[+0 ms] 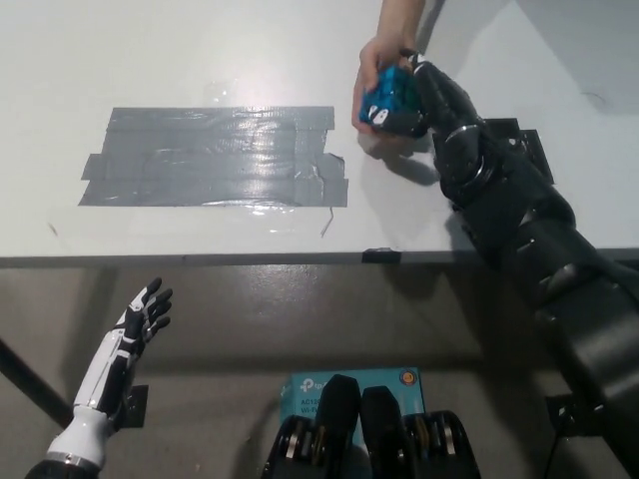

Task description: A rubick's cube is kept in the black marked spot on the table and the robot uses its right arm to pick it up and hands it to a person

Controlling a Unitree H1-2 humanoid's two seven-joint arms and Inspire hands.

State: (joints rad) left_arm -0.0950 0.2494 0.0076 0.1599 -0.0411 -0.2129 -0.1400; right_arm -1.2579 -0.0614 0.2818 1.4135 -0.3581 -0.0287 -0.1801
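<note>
The Rubik's cube point(389, 102), showing mostly blue faces, is held up over the table at the upper right. My black right hand point(441, 100) is open against it from the right side. A person's hand point(377, 58) reaches in from the top edge and grasps the cube from the left and above. The black marked spot point(215, 157), a patch of dark tape, lies on the white table point(120, 60), partly hidden by my right arm. My white left hand point(142, 317) rests low at the lower left, below the table edge, with its fingers spread.
The table's front edge point(200, 259) runs across the middle of the picture. A small black clip point(380, 255) sits on that edge. A teal box point(300, 384) lies on the floor below.
</note>
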